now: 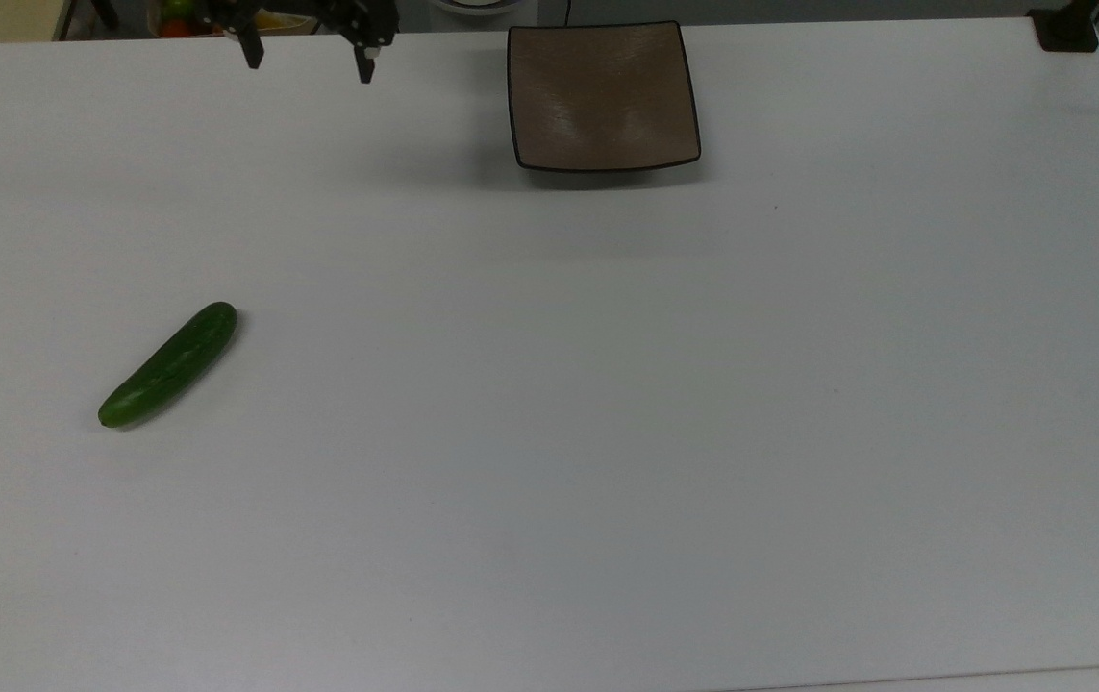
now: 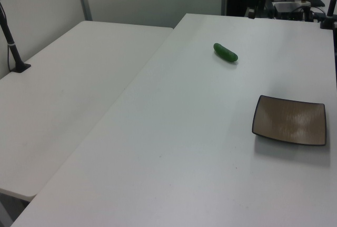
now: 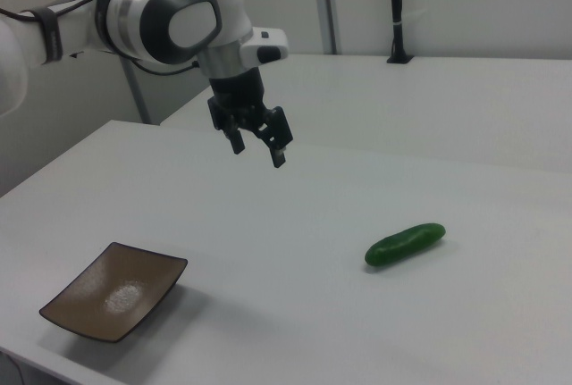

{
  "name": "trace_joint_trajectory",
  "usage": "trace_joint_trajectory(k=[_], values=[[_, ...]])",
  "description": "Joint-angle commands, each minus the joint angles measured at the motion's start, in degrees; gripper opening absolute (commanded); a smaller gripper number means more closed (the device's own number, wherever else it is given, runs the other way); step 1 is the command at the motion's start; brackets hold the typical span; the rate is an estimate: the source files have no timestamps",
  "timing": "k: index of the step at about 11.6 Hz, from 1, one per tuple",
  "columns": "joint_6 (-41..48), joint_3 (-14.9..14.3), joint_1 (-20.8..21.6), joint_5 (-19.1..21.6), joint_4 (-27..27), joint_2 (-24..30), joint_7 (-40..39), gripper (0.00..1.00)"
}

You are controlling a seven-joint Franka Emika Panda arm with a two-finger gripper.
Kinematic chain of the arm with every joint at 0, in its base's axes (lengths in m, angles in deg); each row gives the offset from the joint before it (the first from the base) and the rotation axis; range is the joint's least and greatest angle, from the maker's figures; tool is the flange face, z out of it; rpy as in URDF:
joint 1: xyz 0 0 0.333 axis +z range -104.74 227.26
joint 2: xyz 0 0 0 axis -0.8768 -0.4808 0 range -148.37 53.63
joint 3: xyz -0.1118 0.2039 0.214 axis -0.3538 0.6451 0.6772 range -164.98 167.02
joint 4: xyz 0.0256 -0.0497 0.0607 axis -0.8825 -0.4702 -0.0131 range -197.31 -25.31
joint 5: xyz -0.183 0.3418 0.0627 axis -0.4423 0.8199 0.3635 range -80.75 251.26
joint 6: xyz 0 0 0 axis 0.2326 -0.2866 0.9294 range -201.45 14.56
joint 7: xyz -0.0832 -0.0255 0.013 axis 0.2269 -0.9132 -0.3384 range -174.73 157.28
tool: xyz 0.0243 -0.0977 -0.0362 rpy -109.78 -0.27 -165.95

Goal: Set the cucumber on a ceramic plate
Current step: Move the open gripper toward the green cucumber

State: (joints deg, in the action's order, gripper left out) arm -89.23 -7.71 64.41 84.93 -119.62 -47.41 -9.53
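Observation:
The dark green cucumber (image 1: 168, 364) lies on the white table, at the top view's left, also seen far off in the left view (image 2: 225, 52) and at the right view's right (image 3: 405, 245). The square brown ceramic plate (image 1: 603, 94) with its black rim sits bare near the top view's upper edge, low in the right view's left (image 3: 114, 291) and at the left view's right (image 2: 289, 120). My gripper (image 1: 306, 59) hangs open above the table, left of the plate in the top view and well apart from the cucumber; the right view shows it (image 3: 259, 147) empty.
The white table (image 1: 607, 432) spreads wide around both things. A bin of colourful items (image 1: 186, 14) sits beyond the table's far edge in the top view. A second white table (image 2: 68, 79) stands alongside in the left view, with a black post (image 2: 13, 45) on it.

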Motion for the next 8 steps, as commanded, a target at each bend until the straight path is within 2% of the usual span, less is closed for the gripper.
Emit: trace_joint_trajectory(k=[1, 8], values=[[-2.6, -1.4, -0.1, -0.1, -0.4, -1.1, 1.2, 1.00], [-8.2, -1.3, -0.4, -0.1, -0.3, -5.2, 10.4, 1.00]])
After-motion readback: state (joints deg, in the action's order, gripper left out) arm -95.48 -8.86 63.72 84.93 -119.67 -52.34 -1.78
